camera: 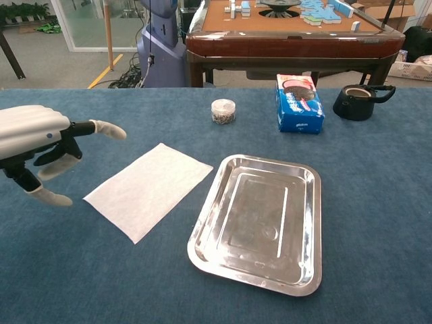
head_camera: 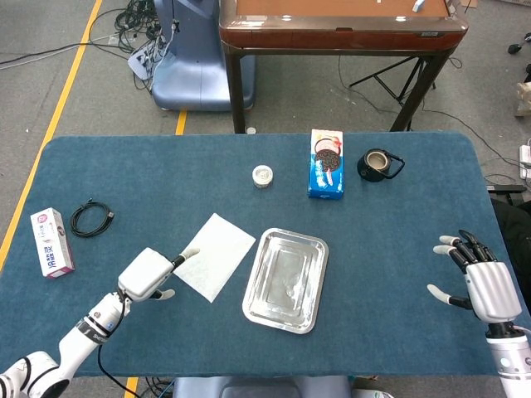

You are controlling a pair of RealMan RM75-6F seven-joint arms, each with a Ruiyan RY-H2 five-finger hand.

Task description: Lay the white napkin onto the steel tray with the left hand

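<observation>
The white napkin lies flat on the blue table, just left of the steel tray, which holds nothing. My left hand hovers at the napkin's left corner, empty, one finger stretched toward the napkin and the others loosely bent. Its fingertip does not touch the cloth. My right hand hovers far right near the table edge, fingers spread, holding nothing; the chest view does not show it.
A small round tin, a blue cookie box and a dark teapot stand behind the tray. A black cable and a white carton lie far left.
</observation>
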